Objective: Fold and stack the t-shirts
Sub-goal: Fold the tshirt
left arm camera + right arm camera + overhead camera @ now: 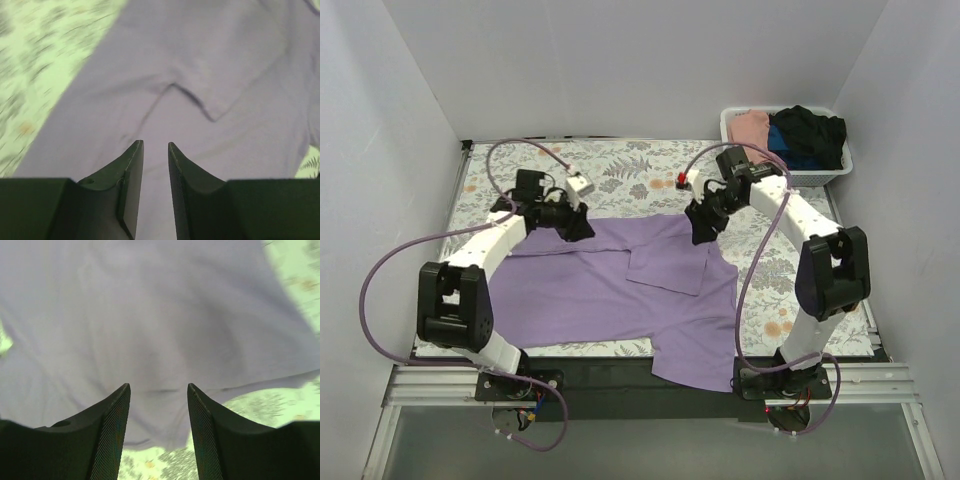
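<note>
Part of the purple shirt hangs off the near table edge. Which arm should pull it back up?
Right, probably. The purple shirt overhangs beside the right arm's base, and the right gripper is nearer that side; the left gripper is over the shirt's far part, left of its middle.

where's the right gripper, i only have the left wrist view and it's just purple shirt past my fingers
observer: the right gripper is over the far edge of the lavender t-shirt, to the right of your left gripper.
operator: is it gripping anything
observer: no, its wrist view shows the fingers apart, with the cloth lying below them.
operator: is the shirt all on the table
observer: no, its near right corner hangs over the near edge of the table.
</note>
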